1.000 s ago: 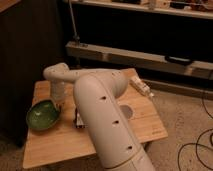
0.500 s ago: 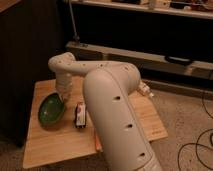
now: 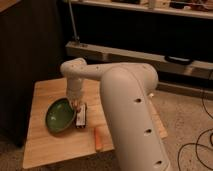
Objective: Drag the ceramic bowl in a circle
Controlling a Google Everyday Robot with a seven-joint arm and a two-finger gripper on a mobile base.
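Shifted rightward since half a second ago, the ceramic bowl (image 3: pixel 60 115) is tilted beneath the gripper (image 3: pixel 75 104), finger state indiscernible; wooden table (image 3: pixel 45 145) partly hidden by the arm (image 3: pixel 130 105).

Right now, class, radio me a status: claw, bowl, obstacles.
Claw down at ceramic bowl's right rim. Ceramic bowl tilted on wooden table. Small black-and-white packet right beside it; orange stick nearby.

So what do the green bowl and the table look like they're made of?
The green bowl looks like glazed ceramic, judging by its glossy sheen and darker rim. The table looks like pale unfinished wood with faint grain, possibly laminate. The end effector is at the bowl's right rim.
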